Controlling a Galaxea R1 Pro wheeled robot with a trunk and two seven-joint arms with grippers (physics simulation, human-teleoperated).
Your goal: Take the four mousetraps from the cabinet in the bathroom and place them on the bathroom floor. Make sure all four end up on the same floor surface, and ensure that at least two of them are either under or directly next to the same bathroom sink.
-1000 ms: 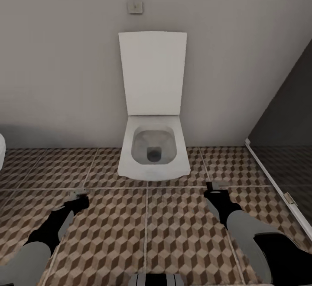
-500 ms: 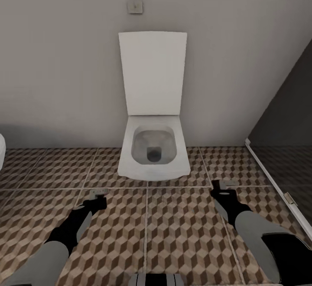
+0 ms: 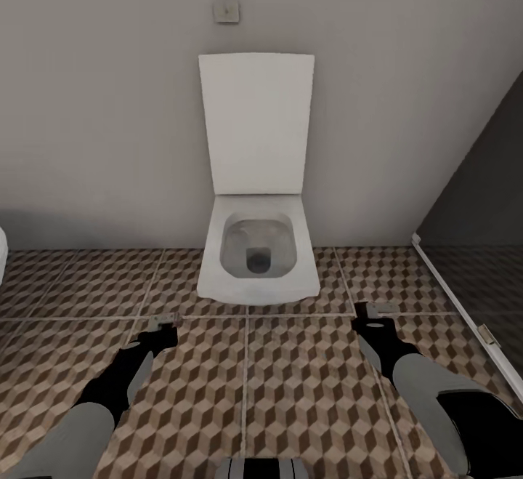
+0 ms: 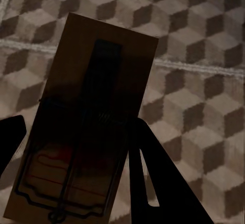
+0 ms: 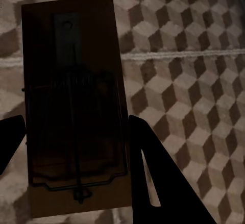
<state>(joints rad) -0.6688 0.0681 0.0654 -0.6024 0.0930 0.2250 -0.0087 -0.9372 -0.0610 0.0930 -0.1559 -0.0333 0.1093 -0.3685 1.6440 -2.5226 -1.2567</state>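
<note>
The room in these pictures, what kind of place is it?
A bathroom, most likely. A white toilet with its lid raised stands against a plain wall, on a patterned tile floor, with what looks like a glass shower screen to one side.

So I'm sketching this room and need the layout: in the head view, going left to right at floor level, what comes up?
Left claw with a mousetrap → toilet → right claw with a mousetrap → glass panel, all over the tiled floor.
</note>
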